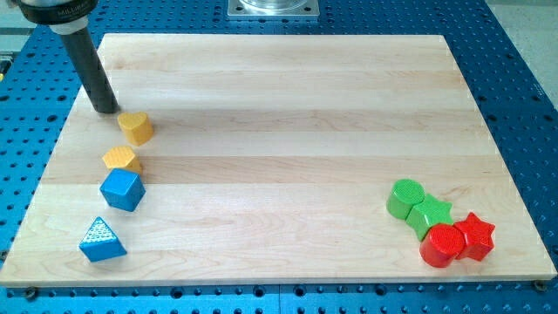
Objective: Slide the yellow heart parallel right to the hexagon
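The yellow heart [135,126] lies on the wooden board [288,131] near the view's left, upper part. The yellow hexagon [121,159] lies just below it and slightly to the left. My tip [106,110] rests on the board just up and left of the yellow heart, very close to it, with a small gap showing. The dark rod rises toward the view's top left.
A blue cube [121,189] touches the hexagon from below. A blue triangle [101,241] lies at the bottom left. At the bottom right cluster a green cylinder [404,197], green star [430,214], red cylinder [441,246] and red star [474,235].
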{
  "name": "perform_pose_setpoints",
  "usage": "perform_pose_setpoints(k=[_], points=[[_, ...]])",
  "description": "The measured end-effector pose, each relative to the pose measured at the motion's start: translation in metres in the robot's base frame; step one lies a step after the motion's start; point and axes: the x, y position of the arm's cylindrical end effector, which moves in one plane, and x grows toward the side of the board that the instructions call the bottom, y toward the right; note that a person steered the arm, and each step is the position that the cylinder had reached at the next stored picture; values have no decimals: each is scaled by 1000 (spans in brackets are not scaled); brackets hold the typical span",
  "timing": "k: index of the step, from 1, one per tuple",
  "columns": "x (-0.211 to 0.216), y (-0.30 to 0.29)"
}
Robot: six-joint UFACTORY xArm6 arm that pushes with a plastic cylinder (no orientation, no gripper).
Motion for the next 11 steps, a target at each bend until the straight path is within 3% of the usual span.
perform_pose_setpoints(k=[2,3,4,5,6,7,9,10,11], points=[[20,37],[29,10],[35,36],[54,104],[45,100],[68,86],[108,168],[99,192],[52,175]])
